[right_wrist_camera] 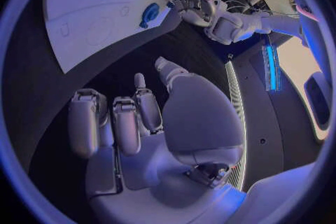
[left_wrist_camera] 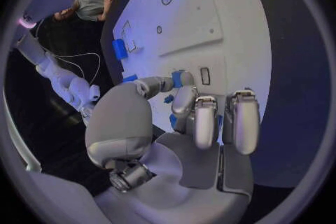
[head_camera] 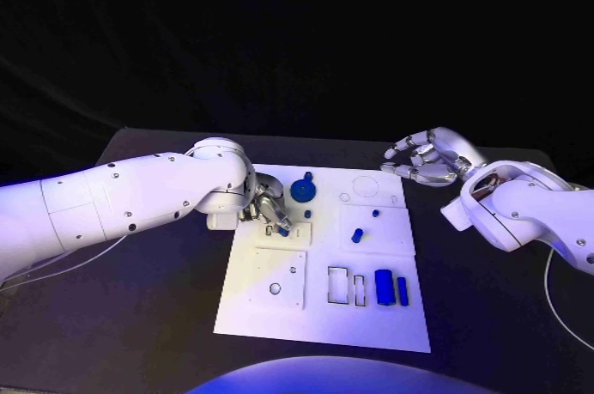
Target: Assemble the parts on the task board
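- left robot hand (head_camera: pixel 269 209) sits over the board's (head_camera: pixel 324 325) left edge, fingers pinching a small blue part (head_camera: pixel 283 232)
- right robot hand (head_camera: pixel 425 159) hangs off the board's far right corner, fingers loosely curled, holding nothing
- bare bench (head_camera: pixel 136 325) all around the board

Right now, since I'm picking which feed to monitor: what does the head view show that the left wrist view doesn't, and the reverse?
Head view adds: the right robot hand, raised off the far right corner of the task board and holding nothing, and the round blue part beside the left robot hand. Left wrist view adds: a close look at its fingers curled around a small blue part. Both share the white task board and the left robot hand working on it.
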Motion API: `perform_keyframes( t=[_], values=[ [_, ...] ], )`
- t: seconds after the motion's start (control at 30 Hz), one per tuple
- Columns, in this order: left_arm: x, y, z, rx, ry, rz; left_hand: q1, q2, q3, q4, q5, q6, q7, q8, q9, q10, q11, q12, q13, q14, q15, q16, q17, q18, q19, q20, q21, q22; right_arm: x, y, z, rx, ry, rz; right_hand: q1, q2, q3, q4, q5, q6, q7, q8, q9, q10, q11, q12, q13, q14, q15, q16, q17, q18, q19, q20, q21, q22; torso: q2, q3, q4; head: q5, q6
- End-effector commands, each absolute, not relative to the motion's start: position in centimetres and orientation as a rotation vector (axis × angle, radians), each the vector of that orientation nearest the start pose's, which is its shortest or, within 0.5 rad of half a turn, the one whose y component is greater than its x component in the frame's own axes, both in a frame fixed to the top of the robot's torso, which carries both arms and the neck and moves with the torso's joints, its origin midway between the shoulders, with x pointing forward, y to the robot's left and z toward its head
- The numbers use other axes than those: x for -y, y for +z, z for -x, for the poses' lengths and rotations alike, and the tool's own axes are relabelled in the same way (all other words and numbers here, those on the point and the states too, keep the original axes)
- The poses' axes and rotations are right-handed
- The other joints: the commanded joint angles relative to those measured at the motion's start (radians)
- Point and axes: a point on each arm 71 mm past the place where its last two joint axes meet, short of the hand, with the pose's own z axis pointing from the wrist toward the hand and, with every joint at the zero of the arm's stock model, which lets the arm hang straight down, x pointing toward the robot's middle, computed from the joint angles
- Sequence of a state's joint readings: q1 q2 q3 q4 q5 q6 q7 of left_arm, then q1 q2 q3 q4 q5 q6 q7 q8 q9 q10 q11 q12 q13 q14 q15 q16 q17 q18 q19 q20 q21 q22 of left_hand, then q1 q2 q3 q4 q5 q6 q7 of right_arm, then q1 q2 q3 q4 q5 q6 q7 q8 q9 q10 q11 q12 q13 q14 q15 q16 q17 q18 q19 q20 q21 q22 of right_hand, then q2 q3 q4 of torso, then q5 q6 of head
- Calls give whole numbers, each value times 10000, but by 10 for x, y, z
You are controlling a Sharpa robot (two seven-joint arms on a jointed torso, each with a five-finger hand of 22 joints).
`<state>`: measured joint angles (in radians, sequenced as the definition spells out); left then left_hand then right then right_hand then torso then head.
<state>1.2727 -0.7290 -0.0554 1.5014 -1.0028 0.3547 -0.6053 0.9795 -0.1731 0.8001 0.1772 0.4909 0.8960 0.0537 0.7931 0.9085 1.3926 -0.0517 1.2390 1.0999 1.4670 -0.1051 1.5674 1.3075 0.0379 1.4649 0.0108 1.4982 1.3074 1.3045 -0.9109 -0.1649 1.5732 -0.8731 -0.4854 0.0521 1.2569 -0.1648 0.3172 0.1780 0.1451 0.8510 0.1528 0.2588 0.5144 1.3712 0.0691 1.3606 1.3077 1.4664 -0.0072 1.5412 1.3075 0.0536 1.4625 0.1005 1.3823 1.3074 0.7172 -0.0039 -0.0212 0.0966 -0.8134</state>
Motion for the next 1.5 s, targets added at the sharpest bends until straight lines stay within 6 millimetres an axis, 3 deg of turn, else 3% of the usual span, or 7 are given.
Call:
perform_keyframes(
  t=[0.03,0.23,0.5,1.13,1.5],
  values=[
    [-164,-220,-469,-25844,-3959,-389,107,244,1175,-1269,-18,487,-449,-40,-18,15,-77,-57,-10,1038,-53,34,2633,-79,468,-93,43,1232,227,-170,-481,-16216,9159,-3301,106,1,-60,-13,47,40,-10,54,9,-11,-8,-13,256,798,12,-54,1529,34,-56,-32,-29,533,3,-6,2,-1,-6],
    [-164,-220,-471,-25745,-3926,-293,-91,469,790,-1052,-118,587,-475,-104,-45,46,-90,-66,-19,1038,-63,34,2633,-77,463,-101,32,1225,227,-170,-481,-16206,9159,-3300,116,3,-74,-4,49,42,-11,57,11,-25,-9,-30,238,791,11,-65,1500,41,-69,-33,-56,508,7,1,4,-5,-3],
    [-163,-221,-472,-25738,-3920,-250,-174,564,526,-932,-208,640,-490,-137,-54,56,-99,-62,-13,1038,-71,34,2633,-77,462,-108,26,1223,227,-170,-481,-16205,9159,-3297,116,3,-74,-4,49,42,-11,57,11,-25,-9,-30,238,791,11,-65,1500,41,-69,-33,-56,508,5,-8,-6,-15,-16],
    [-164,-222,-472,-25859,-3932,-294,-518,127,-998,-356,-235,742,-549,-279,-60,72,-140,-36,21,1038,-103,34,2633,-80,473,-139,17,1245,228,-170,-481,-16189,9159,-3297,118,4,-89,8,49,39,-11,58,11,-41,-10,-47,219,783,9,-78,1463,49,-86,-35,-88,477,1,-9,4,-46,-14],
    [-166,-222,-472,-25801,-3937,-164,-622,33,-1671,108,-215,784,-557,-336,-59,49,-150,-49,1,1038,-119,34,2633,-68,453,-157,-18,1196,229,-170,-481,-16167,9138,-3310,118,4,-89,8,49,39,-11,58,11,-41,-10,-47,219,783,9,-78,1463,49,-86,-35,-88,477,-5,-8,4,-34,-20]
  ],
)
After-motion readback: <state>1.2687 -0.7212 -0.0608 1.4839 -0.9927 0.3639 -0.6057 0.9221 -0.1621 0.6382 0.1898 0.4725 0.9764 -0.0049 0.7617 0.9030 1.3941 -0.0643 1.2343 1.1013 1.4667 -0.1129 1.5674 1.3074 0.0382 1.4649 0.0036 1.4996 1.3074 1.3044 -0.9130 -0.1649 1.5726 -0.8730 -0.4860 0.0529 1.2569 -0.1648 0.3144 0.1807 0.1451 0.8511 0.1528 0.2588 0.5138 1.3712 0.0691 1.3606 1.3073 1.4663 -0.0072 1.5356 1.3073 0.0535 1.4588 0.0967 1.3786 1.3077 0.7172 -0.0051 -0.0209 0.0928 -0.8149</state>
